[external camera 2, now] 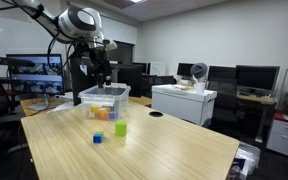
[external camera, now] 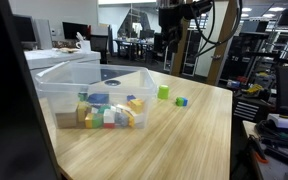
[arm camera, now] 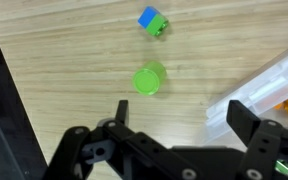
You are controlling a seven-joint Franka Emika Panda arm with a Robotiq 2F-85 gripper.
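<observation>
My gripper (arm camera: 184, 118) hangs open high above the wooden table (arm camera: 64, 90), with nothing between its fingers. Straight below it in the wrist view lies a green cylinder (arm camera: 149, 80), and farther off a small blue block (arm camera: 152, 21) with a green piece on it. The corner of a clear plastic bin (arm camera: 269, 85) shows beside one finger. In both exterior views the gripper (external camera: 170, 18) (external camera 2: 99, 68) is well above the table. The cylinder (external camera: 163, 92) (external camera 2: 121, 129) and the blue block (external camera: 181, 101) (external camera 2: 98, 138) stand on the table next to the bin.
The bin holds several coloured blocks (external camera: 104, 112). The table's edge (external camera: 229, 130) drops off toward cluttered shelves. A white cabinet (external camera 2: 182, 103) stands behind the table, with desks and monitors (external camera 2: 34, 70) around. A dark strip (arm camera: 4, 110) borders the table in the wrist view.
</observation>
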